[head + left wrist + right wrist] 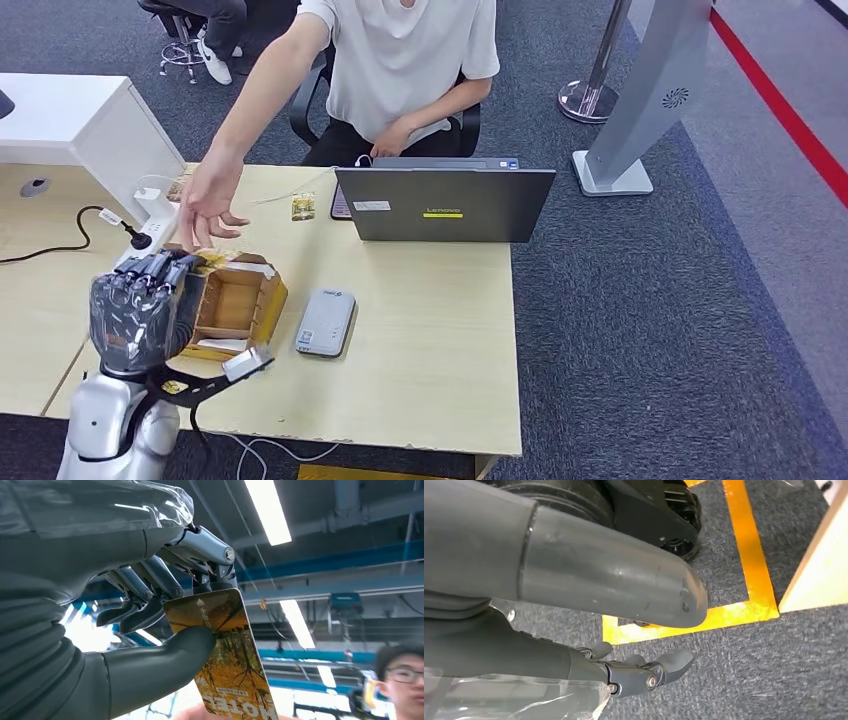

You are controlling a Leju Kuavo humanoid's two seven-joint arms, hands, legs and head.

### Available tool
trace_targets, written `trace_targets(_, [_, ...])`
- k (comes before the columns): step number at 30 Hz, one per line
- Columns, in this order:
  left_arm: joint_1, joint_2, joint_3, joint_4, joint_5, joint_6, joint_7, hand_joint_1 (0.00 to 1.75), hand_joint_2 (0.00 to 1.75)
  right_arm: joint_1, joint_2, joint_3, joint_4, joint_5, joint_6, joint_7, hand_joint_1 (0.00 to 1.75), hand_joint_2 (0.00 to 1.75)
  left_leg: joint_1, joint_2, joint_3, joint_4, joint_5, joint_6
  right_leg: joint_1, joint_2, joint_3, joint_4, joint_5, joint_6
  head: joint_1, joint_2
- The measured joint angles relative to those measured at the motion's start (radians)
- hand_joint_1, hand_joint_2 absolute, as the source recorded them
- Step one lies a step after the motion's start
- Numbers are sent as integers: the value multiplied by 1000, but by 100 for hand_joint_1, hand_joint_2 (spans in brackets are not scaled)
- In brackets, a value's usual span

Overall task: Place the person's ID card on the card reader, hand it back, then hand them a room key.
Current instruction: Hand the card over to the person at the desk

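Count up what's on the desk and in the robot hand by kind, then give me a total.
Laptop: 1
Card reader: 1
Cardboard box: 1
Power strip: 1
Room key card, pinched in the left robot hand: 1
Phone: 1
Card, lying on the desk: at least 1
Total: at least 7

Left hand raised over the surface's near-left corner, person's hand just beyond it. Wooden box directly underneath, card reader beside it. Laptop walls off the far edge. Bare surface between reader and right edge.
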Motion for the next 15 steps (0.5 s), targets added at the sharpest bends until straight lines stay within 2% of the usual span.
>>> trace_targets(5, [-183,16,6,142,-103,0,86,175,175,-12,0,31,2,24,-6,19,0,0,0,0,0,0,2,-1,0,1,0,1,1,-1,-1,0])
trace_targets(14, [-324,37,6,312,-133,0,173,175,175,-17,0,56,4,34,-5,28,0,0,0,3,0,0,2,-1,0,4,-2,1,2,-1,-1,0])
trace_targets(15, [-330,38,5,324,-134,0,178,131,175,-18,0,57,5,34,-5,28,0,0,0,5,0,0,2,-1,0,6,-3,1,2,-1,-1,0])
